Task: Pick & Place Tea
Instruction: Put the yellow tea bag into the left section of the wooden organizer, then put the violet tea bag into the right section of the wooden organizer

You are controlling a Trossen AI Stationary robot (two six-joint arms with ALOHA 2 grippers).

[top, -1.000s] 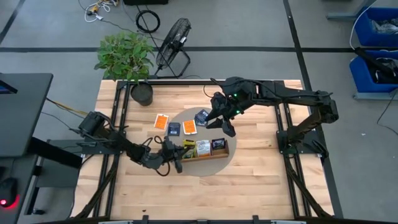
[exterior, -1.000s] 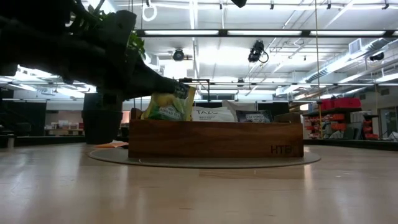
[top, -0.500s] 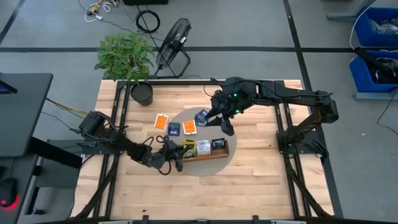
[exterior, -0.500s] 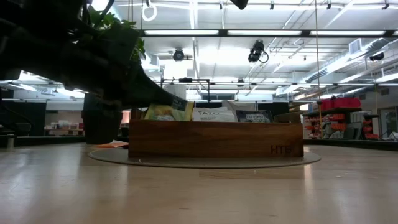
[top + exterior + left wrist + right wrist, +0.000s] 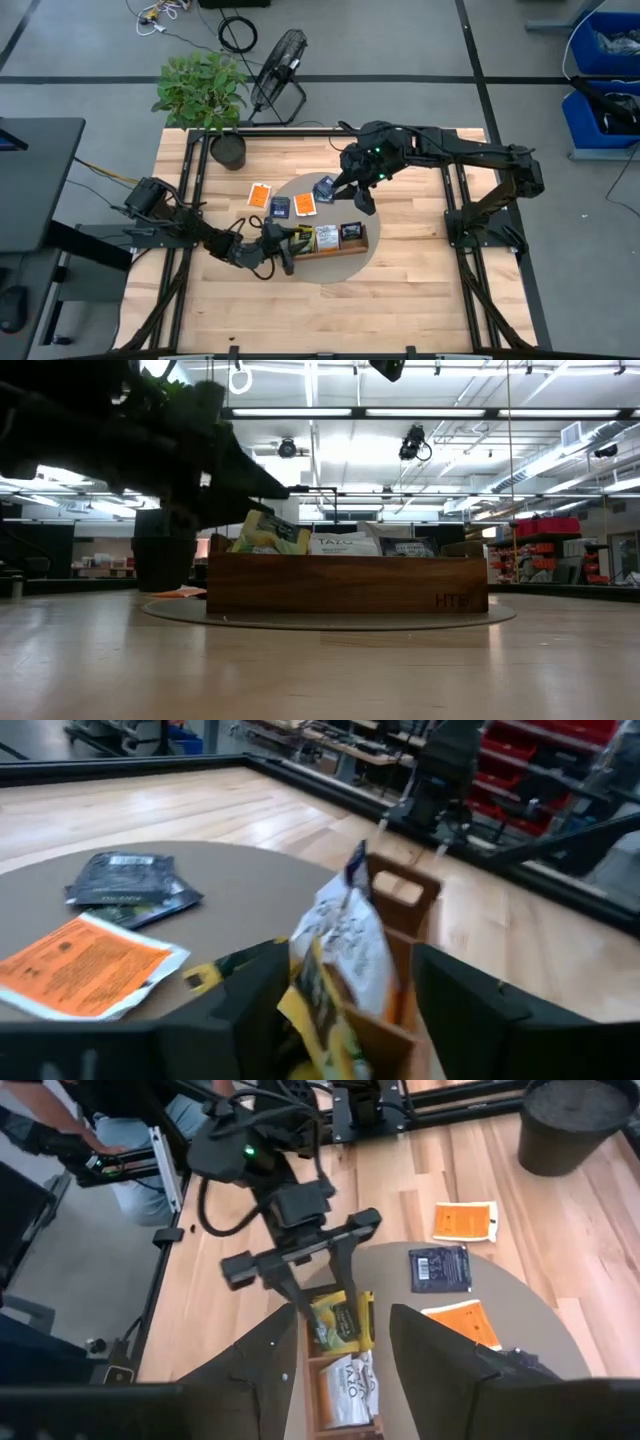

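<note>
High view is showing the left tool (image 5: 290, 243) sitting at the left end of the long brown wooden three-compartment tray (image 5: 352, 247), its fingers spread apart on either side of a yellow-green tea packet (image 5: 303, 235) that is leaning in the end compartment, with nothing gripped. From table height that packet (image 5: 268, 534) is poking up tilted above the tray wall (image 5: 345, 582), and the dark arm is covering much of the left side. A white packet (image 5: 326, 237) and a dark packet (image 5: 350, 233) are standing in the other two compartments, only their tops showing.

The right tool (image 5: 358, 197) is hovering over the round grey mat (image 5: 345, 268) behind the tray, fingers parted and holding nothing, beside a dark blue packet (image 5: 324, 188) partly hidden under the arm. Two orange packets (image 5: 305, 204) (image 5: 260, 195) and another dark blue packet (image 5: 280, 208) are lying flat nearby, the farther orange one on the wooden tabletop (image 5: 400, 290).
</note>
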